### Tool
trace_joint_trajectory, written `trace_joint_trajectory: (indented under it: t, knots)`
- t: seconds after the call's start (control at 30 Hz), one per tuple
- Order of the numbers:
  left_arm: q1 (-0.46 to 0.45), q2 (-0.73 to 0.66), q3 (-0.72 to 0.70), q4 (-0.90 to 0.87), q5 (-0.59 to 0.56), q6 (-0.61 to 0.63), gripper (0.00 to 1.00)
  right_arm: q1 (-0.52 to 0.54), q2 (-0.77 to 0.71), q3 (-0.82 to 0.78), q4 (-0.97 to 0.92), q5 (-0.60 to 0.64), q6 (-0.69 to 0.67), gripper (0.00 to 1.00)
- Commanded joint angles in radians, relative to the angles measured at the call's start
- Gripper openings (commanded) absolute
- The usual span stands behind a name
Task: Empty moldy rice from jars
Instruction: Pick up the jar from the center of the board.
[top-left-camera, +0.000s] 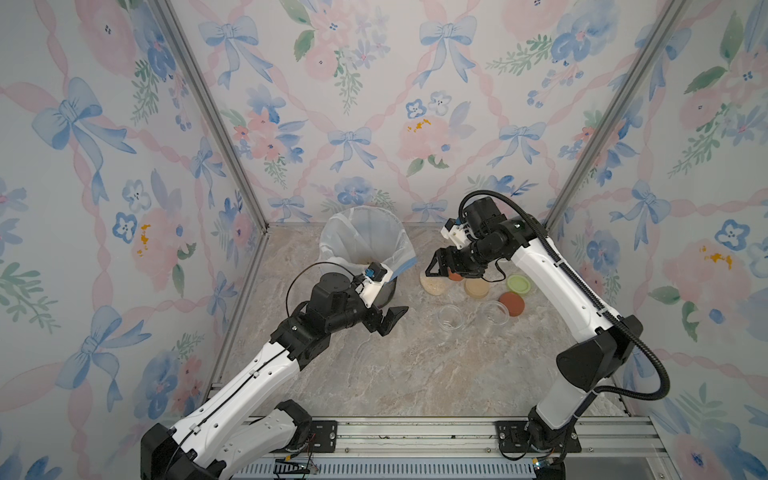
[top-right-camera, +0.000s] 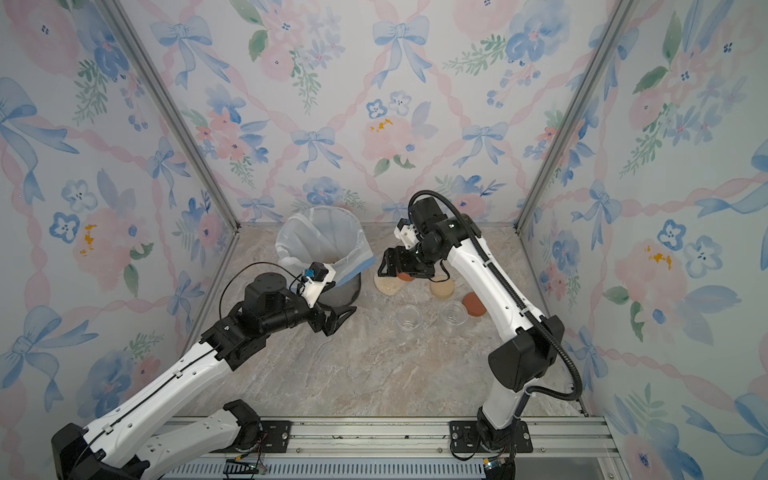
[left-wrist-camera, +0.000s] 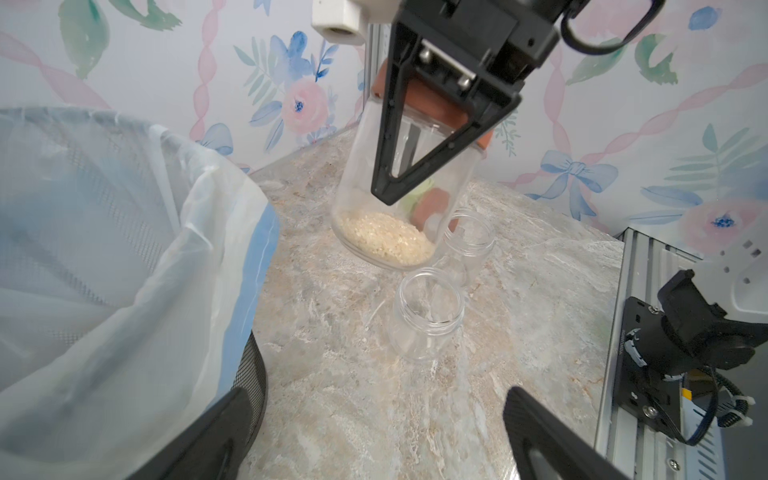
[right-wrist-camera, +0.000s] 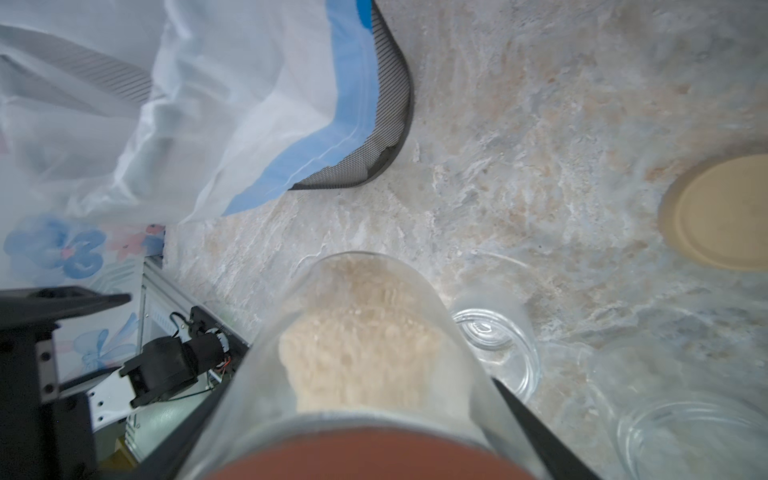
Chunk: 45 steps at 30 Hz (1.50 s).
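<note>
So, my right end effector (top-left-camera: 432, 275) is clamped around the jar (left-wrist-camera: 355, 178), with its rust-red lid (right-wrist-camera: 365, 457) tucked back at the palm and the glass base sticking out past the fingertips. The long axis is tilted, base lower and aimed toward the bin (top-left-camera: 332, 232), with the moldy rice (left-wrist-camera: 386, 241) piled at the base end. It looks lifted off the surface (top-left-camera: 395, 374), can't swear to it. There's bare marble between jar and bin. An empty jar (top-left-camera: 451, 318) and a second empty jar (top-left-camera: 494, 312) stand close on the near side, and a beige lid (top-left-camera: 476, 288) lies just right. My left end effector (top-left-camera: 392, 321) hangs wide open, holding nothing, by the bin's upper part.
</note>
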Motion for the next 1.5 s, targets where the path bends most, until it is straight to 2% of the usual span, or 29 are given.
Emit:
trace_joint_trajectory:
  t: [0.0, 0.33, 0.7, 0.83, 0.9, 1.07, 1.23, 1.27, 1.33, 1.37, 1.43, 1.47]
  knots:
    - [-0.029, 0.012, -0.012, 0.1, 0.021, 0.054, 0.98, 0.013, -0.049, -0.035, 0.03, -0.129, -0.001, 0.0]
    - [-0.081, 0.105, 0.019, 0.186, 0.038, 0.059, 0.98, 0.098, -0.127, -0.115, 0.139, -0.257, 0.053, 0.0]
    - [-0.094, 0.162, 0.038, 0.22, 0.029, 0.052, 0.98, 0.188, -0.131, -0.155, 0.231, -0.314, 0.087, 0.0]
    - [-0.096, 0.165, 0.023, 0.259, 0.035, 0.021, 0.93, 0.19, -0.131, -0.171, 0.263, -0.337, 0.104, 0.0]
    - [-0.095, 0.164, 0.011, 0.286, 0.034, 0.004, 0.89, 0.19, -0.133, -0.178, 0.276, -0.339, 0.112, 0.0]
    - [-0.095, 0.171, -0.004, 0.333, 0.04, -0.034, 0.67, 0.191, -0.129, -0.182, 0.29, -0.344, 0.122, 0.0]
    - [-0.096, 0.167, -0.015, 0.393, 0.027, -0.079, 0.06, 0.185, -0.12, -0.175, 0.287, -0.332, 0.118, 0.03]
    - [-0.096, 0.165, -0.016, 0.4, 0.02, -0.083, 0.01, 0.181, -0.119, -0.176, 0.288, -0.332, 0.121, 0.06]
    - [-0.096, 0.157, -0.017, 0.416, 0.009, -0.089, 0.0, 0.168, -0.117, -0.172, 0.291, -0.33, 0.122, 0.17]
    - [-0.096, 0.154, -0.017, 0.423, 0.009, -0.089, 0.0, 0.162, -0.116, -0.169, 0.291, -0.327, 0.122, 0.27]
    - [-0.095, 0.151, -0.012, 0.428, 0.009, -0.088, 0.0, 0.148, -0.111, -0.153, 0.286, -0.325, 0.115, 0.42]
    - [-0.095, 0.149, -0.01, 0.428, 0.009, -0.086, 0.0, 0.14, -0.108, -0.144, 0.28, -0.32, 0.113, 0.56]
